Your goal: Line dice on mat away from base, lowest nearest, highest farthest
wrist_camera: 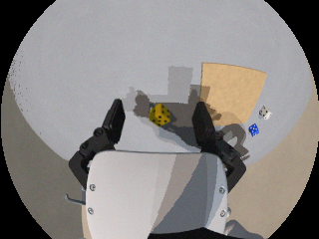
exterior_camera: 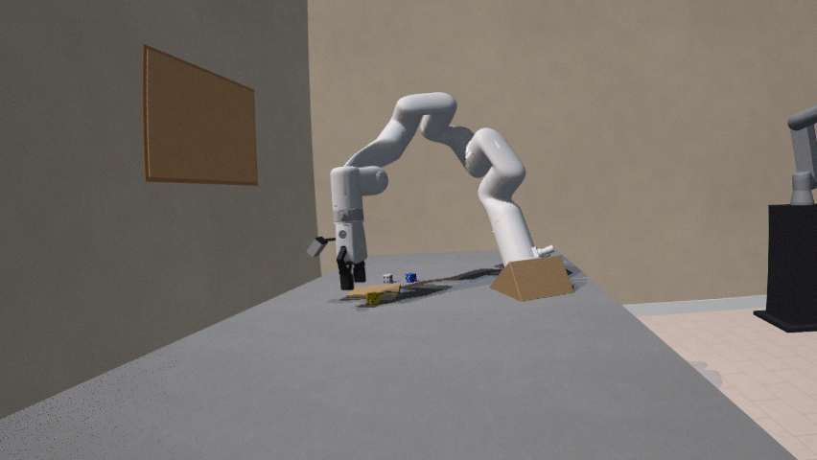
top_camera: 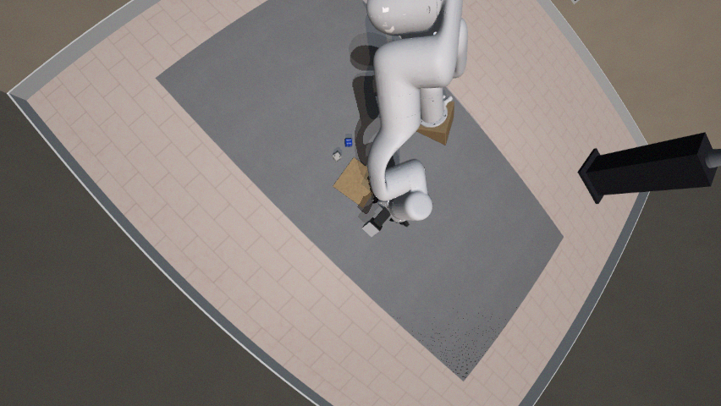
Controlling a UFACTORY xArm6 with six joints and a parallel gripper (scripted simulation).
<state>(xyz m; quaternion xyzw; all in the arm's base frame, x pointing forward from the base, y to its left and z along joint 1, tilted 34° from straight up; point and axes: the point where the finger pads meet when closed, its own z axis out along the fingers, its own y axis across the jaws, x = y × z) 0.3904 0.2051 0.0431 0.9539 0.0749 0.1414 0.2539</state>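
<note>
The tan mat (wrist_camera: 233, 94) lies flat on the grey table; it also shows in the overhead view (top_camera: 353, 181) and in the side view (exterior_camera: 374, 291). The yellow die (wrist_camera: 159, 115) lies on the table just off the mat's edge, also visible in the side view (exterior_camera: 372, 297); the arm hides it in the overhead view. My gripper (wrist_camera: 159, 108) is open and empty, and hovers above the yellow die, fingers on either side of it in the wrist view; it also shows in the side view (exterior_camera: 349, 278). The white die (top_camera: 336, 156) and the blue die (top_camera: 348, 142) lie on the table beyond the mat, apart from each other.
The arm's tan wedge base (exterior_camera: 532, 278) stands at the right edge of the table. The arm arches over the mat and casts shadows there. A black pedestal (top_camera: 646, 166) stands off the table to the right.
</note>
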